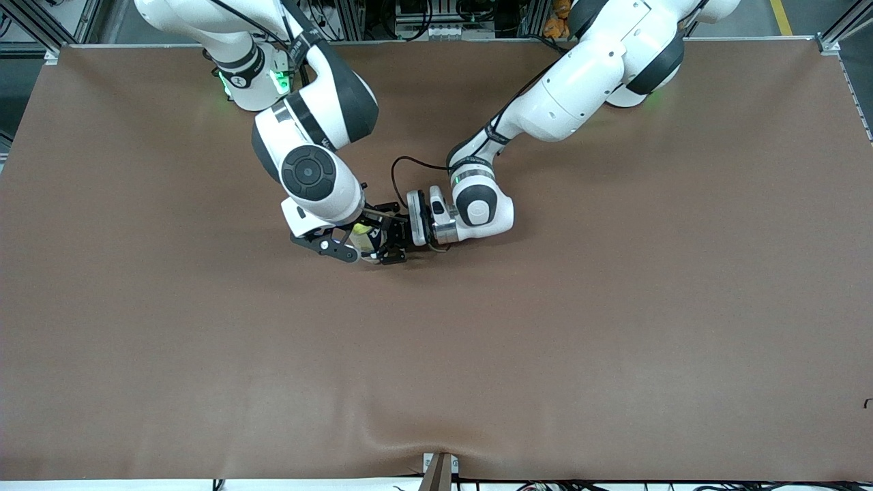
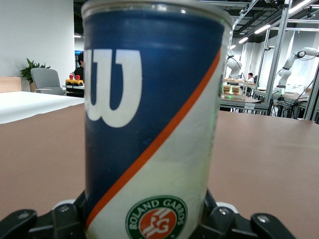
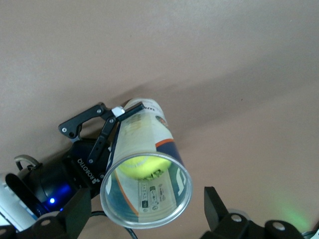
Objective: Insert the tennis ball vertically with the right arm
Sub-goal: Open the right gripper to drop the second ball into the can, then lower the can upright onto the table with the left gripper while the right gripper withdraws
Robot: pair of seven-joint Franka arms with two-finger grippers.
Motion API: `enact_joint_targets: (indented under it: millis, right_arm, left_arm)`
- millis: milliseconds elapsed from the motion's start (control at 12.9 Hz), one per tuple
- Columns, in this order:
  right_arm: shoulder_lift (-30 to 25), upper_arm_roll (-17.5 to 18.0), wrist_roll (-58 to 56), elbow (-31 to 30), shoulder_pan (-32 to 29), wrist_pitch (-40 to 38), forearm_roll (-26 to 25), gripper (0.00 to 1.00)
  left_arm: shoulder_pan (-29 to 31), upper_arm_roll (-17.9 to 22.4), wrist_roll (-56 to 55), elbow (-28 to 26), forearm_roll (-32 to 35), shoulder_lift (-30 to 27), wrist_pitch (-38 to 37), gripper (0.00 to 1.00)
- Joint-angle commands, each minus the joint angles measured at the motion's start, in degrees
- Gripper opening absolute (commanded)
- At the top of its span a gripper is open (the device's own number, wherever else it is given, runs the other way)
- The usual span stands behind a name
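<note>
A clear tennis-ball can (image 1: 374, 244) with a blue, white and orange label stands upright on the brown table (image 1: 545, 341). My left gripper (image 1: 394, 240) is shut on its lower part; the left wrist view shows the can (image 2: 149, 114) filling the space between the fingers (image 2: 223, 219). My right gripper (image 1: 354, 240) is open and empty, straight above the can's open mouth. In the right wrist view the yellow tennis ball (image 3: 145, 167) lies inside the can (image 3: 167, 142), down from the rim, and my right gripper (image 3: 144, 214) has its fingers (image 3: 214, 204) spread on either side of the rim.
The left arm's black gripper (image 3: 102, 132) and its cable show beside the can in the right wrist view. Both arms meet near the table's middle. A small bracket (image 1: 440, 470) sits at the table edge nearest the front camera.
</note>
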Motion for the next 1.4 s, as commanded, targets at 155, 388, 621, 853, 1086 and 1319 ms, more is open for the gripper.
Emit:
enact_joint_targets:
  millis: [155,388,621,853,1086,1319]
  right_arm:
    - [-5.34,0.07,-2.49,-0.48,-6.20,-2.80,0.46,1.00]
    - [-7.81,0.07,-12.76,-0.92,-11.48,-3.68,0.46,1.00]
    - [-9.39,-0.10,-20.50,-1.10,-15.52,-5.09,-0.24,1.00]
    - [-12.46,-0.19,-32.09,-1.18,-18.33,-5.35,-7.16,1.00]
    - [-15.45,-0.19,-39.93,-1.71,-24.31,-5.62,-7.36,1.00]
    - [-18.70,-0.02,-45.90,-1.80,-30.63,-7.71,-6.75,1.00]
  left_arm:
    - [-0.02,0.23,1.90,-0.65,-1.57,-0.21,1.10,1.00]
    - [-0.01,0.23,1.47,-0.83,-1.48,-0.56,1.10,1.00]
    - [0.95,0.23,1.46,-3.63,-1.13,-1.87,1.10,1.00]
    - [2.27,0.23,1.90,-8.28,-0.78,-4.42,1.01,1.00]
    - [4.46,-0.03,1.47,-15.04,-0.69,-9.68,1.01,1.00]
    - [6.49,-0.39,0.94,-19.89,-0.43,-13.29,0.83,1.00]
